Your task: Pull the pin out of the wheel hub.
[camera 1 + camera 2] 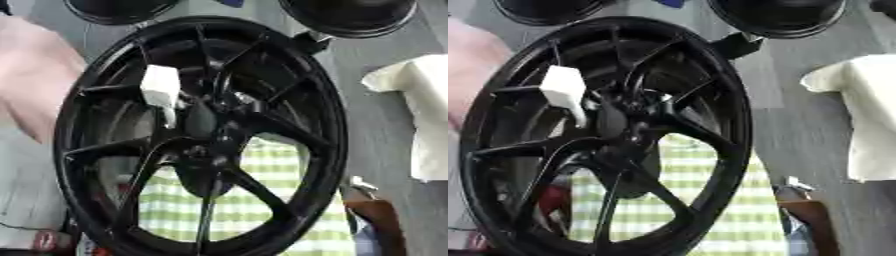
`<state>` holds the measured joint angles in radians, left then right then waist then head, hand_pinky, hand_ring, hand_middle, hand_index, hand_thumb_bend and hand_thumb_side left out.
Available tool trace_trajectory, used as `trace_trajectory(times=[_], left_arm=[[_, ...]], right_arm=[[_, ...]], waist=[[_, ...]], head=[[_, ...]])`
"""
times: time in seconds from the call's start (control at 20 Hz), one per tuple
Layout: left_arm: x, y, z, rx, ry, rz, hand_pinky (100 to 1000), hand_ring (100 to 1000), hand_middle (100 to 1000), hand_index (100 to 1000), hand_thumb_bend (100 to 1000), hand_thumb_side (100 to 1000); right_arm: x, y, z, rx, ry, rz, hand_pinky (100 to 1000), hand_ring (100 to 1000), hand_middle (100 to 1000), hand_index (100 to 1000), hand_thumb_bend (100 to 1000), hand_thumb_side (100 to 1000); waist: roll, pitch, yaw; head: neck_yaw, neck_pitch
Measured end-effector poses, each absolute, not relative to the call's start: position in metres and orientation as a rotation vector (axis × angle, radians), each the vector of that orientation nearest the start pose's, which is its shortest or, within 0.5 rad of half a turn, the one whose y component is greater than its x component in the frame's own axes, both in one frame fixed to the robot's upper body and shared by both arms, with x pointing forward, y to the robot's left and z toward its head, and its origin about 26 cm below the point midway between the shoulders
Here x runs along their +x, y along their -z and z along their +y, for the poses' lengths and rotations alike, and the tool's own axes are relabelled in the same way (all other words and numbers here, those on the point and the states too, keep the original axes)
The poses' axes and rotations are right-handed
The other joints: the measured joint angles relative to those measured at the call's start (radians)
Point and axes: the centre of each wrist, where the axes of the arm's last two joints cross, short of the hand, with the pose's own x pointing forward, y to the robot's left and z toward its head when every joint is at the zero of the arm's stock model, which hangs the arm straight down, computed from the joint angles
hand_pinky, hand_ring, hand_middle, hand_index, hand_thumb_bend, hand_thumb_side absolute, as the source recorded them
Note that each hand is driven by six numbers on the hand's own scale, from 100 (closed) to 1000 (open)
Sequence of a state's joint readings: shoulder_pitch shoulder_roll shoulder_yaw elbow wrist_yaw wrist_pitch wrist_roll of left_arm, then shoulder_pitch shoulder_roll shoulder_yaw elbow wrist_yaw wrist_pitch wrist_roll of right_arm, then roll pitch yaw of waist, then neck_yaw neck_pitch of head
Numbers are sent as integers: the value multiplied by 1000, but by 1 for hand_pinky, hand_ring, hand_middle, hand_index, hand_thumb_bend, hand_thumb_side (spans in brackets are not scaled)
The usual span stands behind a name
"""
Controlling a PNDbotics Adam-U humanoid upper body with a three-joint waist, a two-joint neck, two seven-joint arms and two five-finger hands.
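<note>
Wheel hub [203,131]: black spoked wheel lying flat, filling the centre of the frame
Pin [161,91]: white block-shaped piece with a stem, seated just upper left of the hub centre; long axis appears to run top to bottom
Hands: neither robot hand shows in either view; finger state cannot be told
Nearer arm: judged the left, since the pin sits left of centre
Behind wheel: green checked cloth [254,200], lower centre

A glossy black spoked wheel hub [201,135] lies flat, filling the view; a white blocky pin [161,90] juts from its centre.
</note>
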<state>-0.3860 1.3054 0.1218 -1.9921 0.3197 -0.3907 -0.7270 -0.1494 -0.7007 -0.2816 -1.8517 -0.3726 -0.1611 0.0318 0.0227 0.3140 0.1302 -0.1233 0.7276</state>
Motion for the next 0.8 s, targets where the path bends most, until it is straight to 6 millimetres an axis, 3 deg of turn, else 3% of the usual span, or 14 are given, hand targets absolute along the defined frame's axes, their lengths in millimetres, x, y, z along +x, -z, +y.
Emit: trace_trajectory(times=[0.25, 0.5, 0.8], left_arm=[[262, -380, 341, -545, -2663, 2240, 932, 881, 800, 904, 100, 374], [269, -371, 325, -531, -2690, 2132, 933, 870, 790, 898, 100, 453], [276, -366, 305, -529, -2760, 2076, 939, 868, 790, 898, 100, 468]], right_arm=[[283, -221, -404, -317, -317, -2238, 981, 812, 673, 626, 100, 537], [285, -222, -402, -296, -332, -2236, 982, 813, 674, 626, 100, 544], [287, -222, -400, -280, -345, -2228, 985, 814, 675, 627, 100, 556]], waist=[[0, 0, -14], [4, 0, -30], [11, 0, -45]], head=[[15, 0], [31, 0], [45, -1]])
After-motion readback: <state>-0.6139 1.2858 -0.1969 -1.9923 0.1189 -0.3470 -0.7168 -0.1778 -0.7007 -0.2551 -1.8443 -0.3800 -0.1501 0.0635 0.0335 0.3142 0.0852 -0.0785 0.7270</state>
